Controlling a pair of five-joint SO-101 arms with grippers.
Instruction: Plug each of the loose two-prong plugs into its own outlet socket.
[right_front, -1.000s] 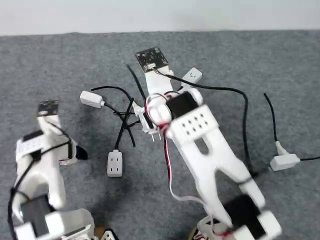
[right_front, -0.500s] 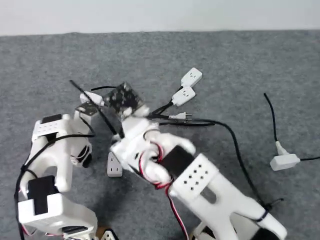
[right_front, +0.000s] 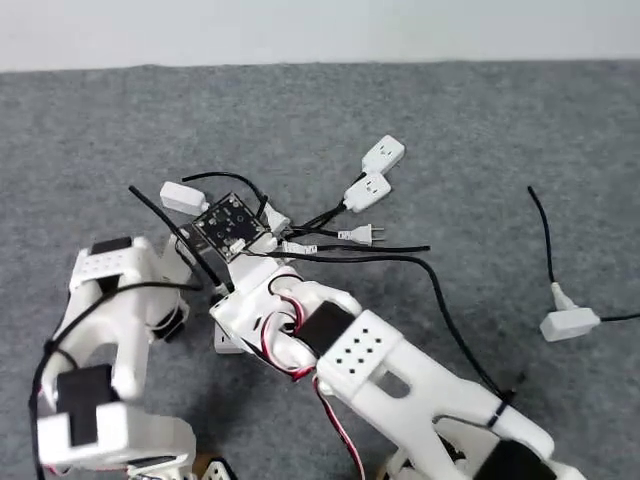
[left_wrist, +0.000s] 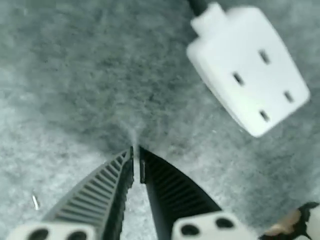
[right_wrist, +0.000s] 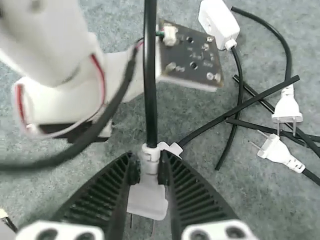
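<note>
My right gripper (right_wrist: 146, 200) is shut on a white two-prong plug (right_wrist: 146, 197), held a little above the carpet. Its black cord (right_wrist: 150, 75) runs straight away from the fingers; in the high view that cord (right_front: 180, 235) slants up between the two arms. My left gripper (left_wrist: 136, 152) is shut with nothing in it, its tips low over the carpet. A white outlet socket (left_wrist: 250, 82) lies just beyond it, slots facing up. Three loose white plugs (right_wrist: 284, 107) (right_wrist: 276, 148) lie among black cords; the high view shows them as plugs (right_front: 300, 247) (right_front: 360, 234).
Other white outlet sockets lie on the grey carpet: one (right_front: 183, 197) at the back left, two (right_front: 383, 154) (right_front: 367, 190) at the back centre, one (right_front: 570, 323) at the right. Black cords cross mid-table. The arms (right_front: 110, 300) (right_front: 380, 370) stand close together.
The right arm has swung left from the cord tangle toward the left arm, carrying the plug and its cord. The left arm has moved right, toward the outlet near the front.
</note>
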